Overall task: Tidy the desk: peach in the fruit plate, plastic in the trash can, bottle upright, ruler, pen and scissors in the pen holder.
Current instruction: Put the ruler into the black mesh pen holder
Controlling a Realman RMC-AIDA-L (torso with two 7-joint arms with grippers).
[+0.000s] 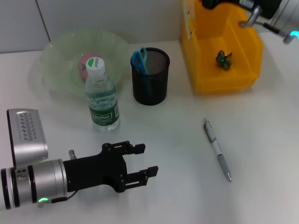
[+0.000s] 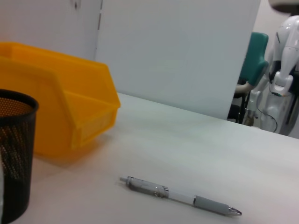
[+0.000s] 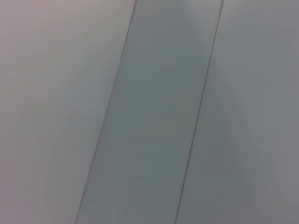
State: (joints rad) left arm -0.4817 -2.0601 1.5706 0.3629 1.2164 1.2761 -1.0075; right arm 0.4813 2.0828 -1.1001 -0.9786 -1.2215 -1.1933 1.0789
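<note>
Bottle (image 1: 102, 96) label unreadable; left gripper (image 1: 145, 160) fingers spread empty, right gripper's state untellable.

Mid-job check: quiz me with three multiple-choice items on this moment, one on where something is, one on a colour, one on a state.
1. Where is the pen?
A. in the pen holder
B. lying on the desk between the left gripper and the bin
C. in the fruit plate

2. What colour is the trash bin?
A. yellow
B. blue
C. black

3. How is the bottle?
A. on its side
B. upright, cap on
C. upright, cap off

Key: 1 B, the pen lies flat on the bare desk, apart from the mesh pen holder. 2 A, its walls are yellow. 3 B, it stands by the fruit plate with its cap on; the left gripper, jaws open, is near it.
</note>
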